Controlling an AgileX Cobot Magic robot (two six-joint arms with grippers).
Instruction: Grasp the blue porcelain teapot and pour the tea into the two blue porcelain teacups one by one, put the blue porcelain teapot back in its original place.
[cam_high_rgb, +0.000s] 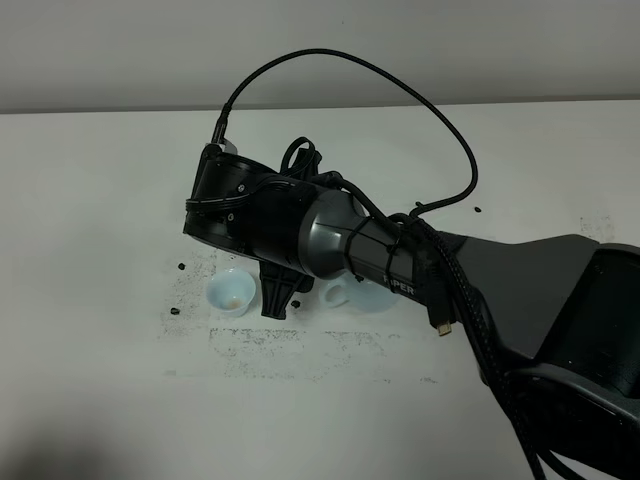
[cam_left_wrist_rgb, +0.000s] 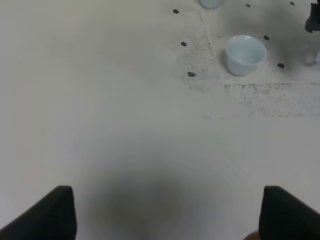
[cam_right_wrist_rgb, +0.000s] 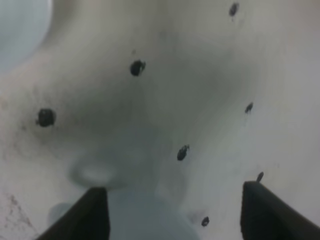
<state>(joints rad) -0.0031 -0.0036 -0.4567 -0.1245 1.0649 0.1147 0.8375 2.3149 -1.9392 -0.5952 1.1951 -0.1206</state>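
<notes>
Right gripper (cam_right_wrist_rgb: 175, 202): fingers spread wide. A blurred pale-blue form sits low between them; contact not discernible.

Exterior high: the right arm crosses centre and hides most of the blue porcelain teapot (cam_high_rgb: 372, 296), mid-frame, just right of a teacup (cam_high_rgb: 230, 292).

Second teacup (cam_left_wrist_rgb: 210, 3) is cut by the top edge.

Left gripper (cam_left_wrist_rgb: 167, 212): spread over bare white table (cam_high_rgb: 100, 200), with open room at left.

Black specks (cam_left_wrist_rgb: 191, 74) lie around the cup.
</notes>
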